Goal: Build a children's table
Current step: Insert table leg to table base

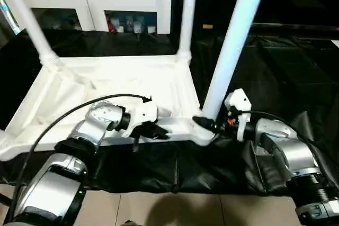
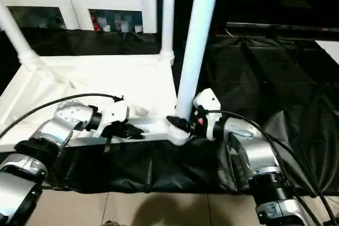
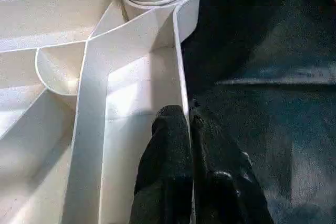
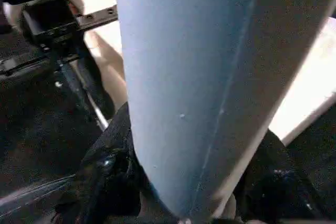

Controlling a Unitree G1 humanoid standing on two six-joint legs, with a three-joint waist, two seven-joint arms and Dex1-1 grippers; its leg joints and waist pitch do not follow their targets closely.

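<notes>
My left gripper (image 3: 184, 124) pinched the tabletop (image 1: 106, 72) rim; my right gripper (image 1: 204, 123) clasped the near-right leg (image 1: 233, 41). I feared a crooked push could cock it in its socket.

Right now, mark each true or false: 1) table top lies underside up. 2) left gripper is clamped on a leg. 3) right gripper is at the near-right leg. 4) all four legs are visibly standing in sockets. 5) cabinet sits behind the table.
1) True: the table top shows its ribs facing up.
2) False: the left gripper is shut on the table top's near edge wall, not on a leg.
3) True: the right gripper has its fingers around the base of the near-right leg.
4) False: three legs can be seen standing; a fourth cannot be confirmed.
5) True: the white cabinet stands beyond the table.
</notes>
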